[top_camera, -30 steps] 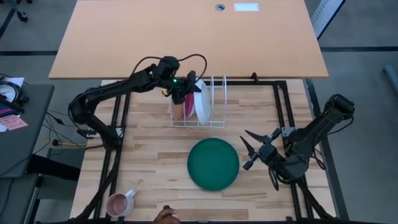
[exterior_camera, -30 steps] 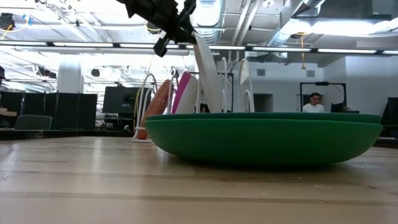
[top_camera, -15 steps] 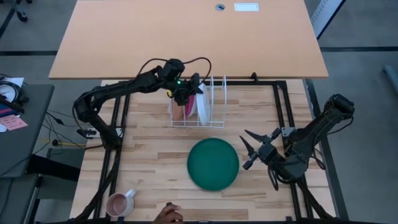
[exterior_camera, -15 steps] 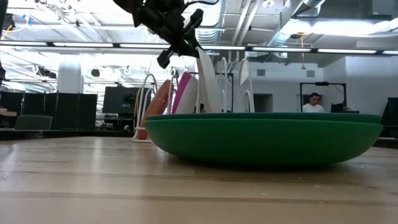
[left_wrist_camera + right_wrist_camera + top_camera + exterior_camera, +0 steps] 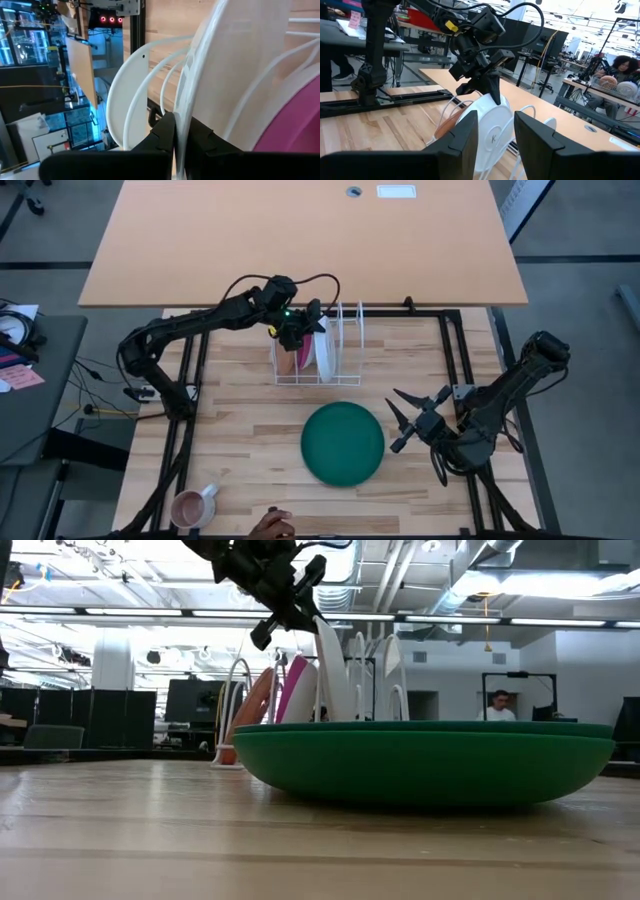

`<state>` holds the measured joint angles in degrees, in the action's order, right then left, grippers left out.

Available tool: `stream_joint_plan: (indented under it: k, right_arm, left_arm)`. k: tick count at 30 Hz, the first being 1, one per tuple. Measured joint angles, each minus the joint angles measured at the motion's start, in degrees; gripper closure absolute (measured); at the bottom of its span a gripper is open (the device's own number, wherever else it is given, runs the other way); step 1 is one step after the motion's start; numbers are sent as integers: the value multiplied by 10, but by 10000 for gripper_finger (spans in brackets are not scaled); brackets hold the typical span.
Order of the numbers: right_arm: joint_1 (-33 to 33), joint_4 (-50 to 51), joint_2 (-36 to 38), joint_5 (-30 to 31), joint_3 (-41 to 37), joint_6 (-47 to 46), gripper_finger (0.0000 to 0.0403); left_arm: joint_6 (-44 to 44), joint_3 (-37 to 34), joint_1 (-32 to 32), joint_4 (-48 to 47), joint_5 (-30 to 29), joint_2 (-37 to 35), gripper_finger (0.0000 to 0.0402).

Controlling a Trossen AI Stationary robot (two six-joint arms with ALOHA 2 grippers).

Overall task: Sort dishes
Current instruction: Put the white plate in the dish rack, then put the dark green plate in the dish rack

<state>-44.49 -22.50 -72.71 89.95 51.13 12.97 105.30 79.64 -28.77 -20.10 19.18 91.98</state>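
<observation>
My left gripper (image 5: 311, 328) pinches the white plate's (image 5: 324, 355) rim, upright in the rack (image 5: 345, 378) at the far side; letting go crooked could tip it onto the pink plate (image 5: 293, 688).

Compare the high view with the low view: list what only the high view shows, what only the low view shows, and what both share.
Only the high view: the right gripper, fingers open, waiting beside the green plate; the pink mug at the table's near edge; a person's hand.

Only the low view: the room behind, with a person seated far off.

Both: the left gripper, shut on the white plate standing in the wire rack, with the pink plate and orange plate racked alongside.
</observation>
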Motion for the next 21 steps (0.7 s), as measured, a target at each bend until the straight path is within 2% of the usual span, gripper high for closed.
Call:
stream_joint_plan:
  k: [6, 14, 21]
  right_arm:
    - [0, 0, 0, 0, 0, 0, 270]
    - [0, 0, 0, 0, 0, 0, 270]
    - [0, 0, 0, 0, 0, 0, 270]
  left_arm:
    - [-27, -1, 1, 5, 0, 0, 389]
    - [-44, -1, 1, 0, -1, 0, 353]
    - [-45, -1, 1, 2, 1, -1, 350]
